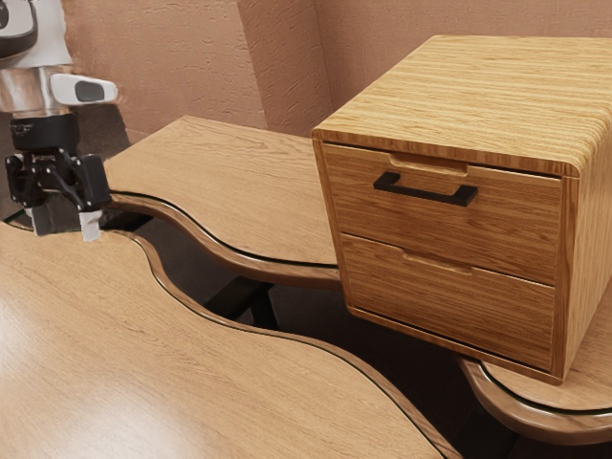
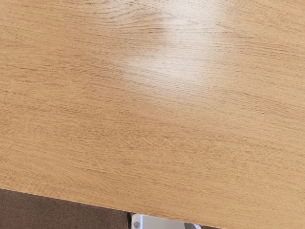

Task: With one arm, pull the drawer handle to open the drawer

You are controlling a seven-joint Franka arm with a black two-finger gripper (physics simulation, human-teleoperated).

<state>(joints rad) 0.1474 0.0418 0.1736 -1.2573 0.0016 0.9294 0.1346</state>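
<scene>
Hovering over wavy wooden tabletops (image 1: 143,363) before brown walls (image 1: 172,57), the end effector (image 1: 65,226) spreads wide.

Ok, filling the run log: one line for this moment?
gripper open, over table | handle untouched | top drawer shut | phase: pre-reach

Warm even light, soft tabletop (image 2: 181,57) glare

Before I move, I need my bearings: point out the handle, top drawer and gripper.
handle (image 1: 426,193): exterior view, middle of the black bar.
top drawer (image 1: 507,218): exterior view, bare front panel.
gripper (image 1: 65,223): exterior view, midway between its fingertips.
</scene>
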